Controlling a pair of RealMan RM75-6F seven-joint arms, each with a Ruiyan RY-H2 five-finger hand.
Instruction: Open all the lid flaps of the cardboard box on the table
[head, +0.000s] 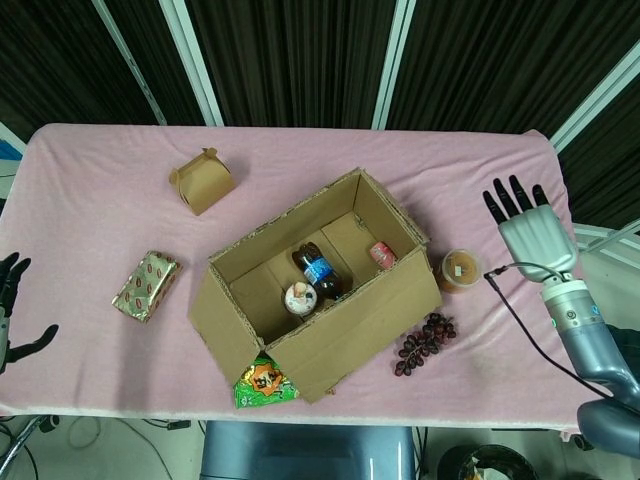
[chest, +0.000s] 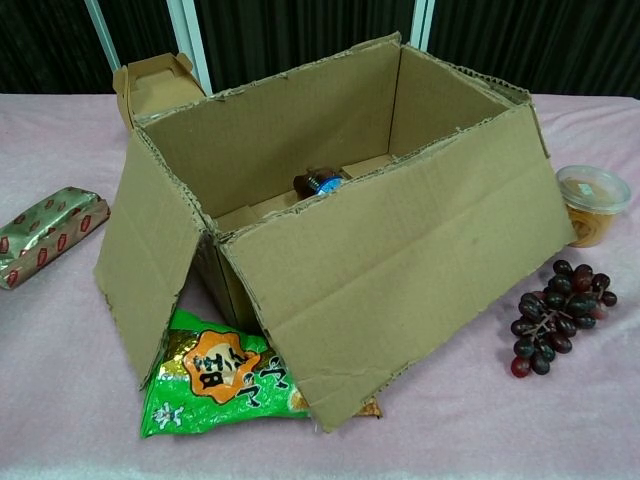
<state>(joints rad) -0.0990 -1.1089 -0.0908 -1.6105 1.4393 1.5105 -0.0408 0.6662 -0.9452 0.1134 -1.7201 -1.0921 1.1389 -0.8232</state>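
Observation:
The cardboard box (head: 330, 330) stands mid-table with its top open. Its front flap (chest: 400, 270) hangs down the near side and its left flap (chest: 150, 260) leans outward. The right flap has dropped below the right wall (head: 392, 215) and is hidden in both views; I cannot see a back flap either. A cola bottle (head: 318, 270), a small jar (head: 300, 297) and a red can (head: 381, 254) lie inside. My right hand (head: 527, 228) hovers right of the box with fingers spread, touching nothing. My left hand (head: 14, 312) hovers over the table's left end, fingers apart and empty.
A green snack bag (chest: 220, 375) is wedged under the box's front corner. Grapes (head: 425, 340) and a lidded cup (head: 460, 270) lie right of the box. A wrapped packet (head: 146, 285) and a small kraft carton (head: 203, 180) lie to the left.

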